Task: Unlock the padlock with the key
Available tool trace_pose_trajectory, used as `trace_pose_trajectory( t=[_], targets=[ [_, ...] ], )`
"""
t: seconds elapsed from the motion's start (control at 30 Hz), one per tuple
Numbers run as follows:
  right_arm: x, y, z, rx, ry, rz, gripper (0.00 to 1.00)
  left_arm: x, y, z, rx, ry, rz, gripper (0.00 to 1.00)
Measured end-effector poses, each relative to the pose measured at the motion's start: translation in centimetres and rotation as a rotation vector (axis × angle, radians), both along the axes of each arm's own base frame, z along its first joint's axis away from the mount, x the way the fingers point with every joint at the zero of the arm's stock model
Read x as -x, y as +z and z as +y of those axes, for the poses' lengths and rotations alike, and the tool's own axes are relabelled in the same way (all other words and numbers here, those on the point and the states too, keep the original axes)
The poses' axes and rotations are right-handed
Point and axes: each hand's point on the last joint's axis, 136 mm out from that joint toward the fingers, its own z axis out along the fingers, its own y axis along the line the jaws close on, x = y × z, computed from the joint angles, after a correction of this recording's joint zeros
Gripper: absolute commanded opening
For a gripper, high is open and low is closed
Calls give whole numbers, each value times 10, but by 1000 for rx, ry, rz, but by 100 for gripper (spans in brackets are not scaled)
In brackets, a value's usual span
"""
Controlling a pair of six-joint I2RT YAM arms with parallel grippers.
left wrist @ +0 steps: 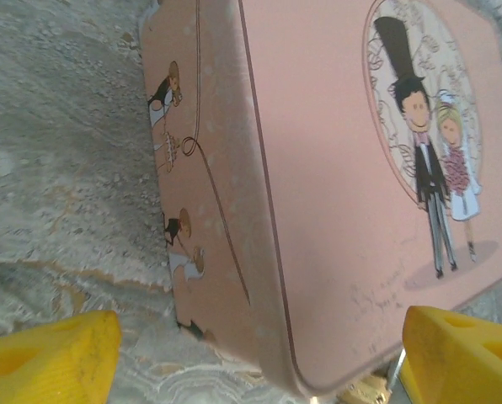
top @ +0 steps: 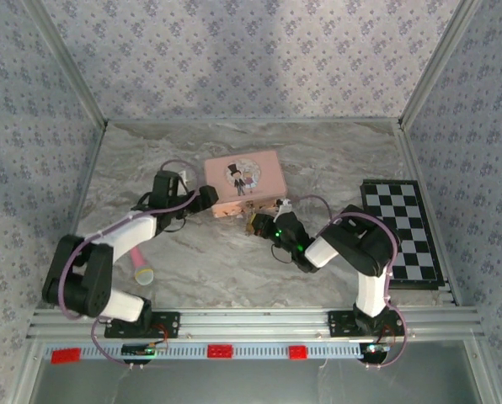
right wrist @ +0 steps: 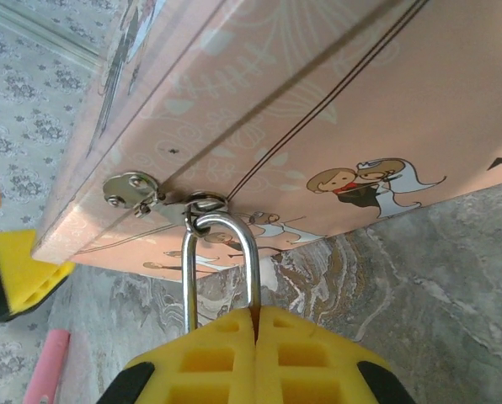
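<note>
The padlock's silvery shackle (right wrist: 221, 257) hangs from the metal clasp (right wrist: 137, 189) on the front of the pink picture tin (right wrist: 318, 101). My right gripper (right wrist: 257, 324) is shut just below it, and the shackle's legs run down behind the yellow fingertips. The padlock's body and the key are hidden behind those fingers. From above, the padlock (top: 253, 220) lies at the tin's (top: 242, 181) front edge with the right gripper (top: 264, 225) against it. My left gripper (top: 202, 199) is open and straddles the tin's near left corner (left wrist: 259, 337). A brass bit of the padlock (left wrist: 365, 392) peeks out under that corner.
A pink-and-cream cylinder (top: 139, 257) lies on the marble table beside the left arm. A black-and-white chessboard (top: 400, 229) lies at the right side. Patterned walls and metal rails close in the table.
</note>
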Motion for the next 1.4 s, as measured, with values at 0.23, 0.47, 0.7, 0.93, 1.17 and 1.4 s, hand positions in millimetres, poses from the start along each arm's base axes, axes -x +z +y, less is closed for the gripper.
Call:
trace_pose_trajectory(
  t=[0.23,0.47,0.7,0.93,1.17,1.4],
  targets=[
    [-3,-2,2,19,88,8,3,-24,-13,-15,-9,-16,33,80],
    [-6,-5,10,74,169,10,12,-31,-13,-31,-5,-45,19,77],
    [-11,-1,17,89,212,-12,22,-32,-13,-33,-2,-48,11,76],
    [-18,0,20,87,218,-50,25,-32,-13,-33,-2,-48,12,74],
    [-22,0,22,61,211,-84,19,-35,-12,-32,-7,-29,3,73],
    [-28,-3,18,28,173,-50,8,-36,-12,-31,-10,-17,0,72]
  ],
)
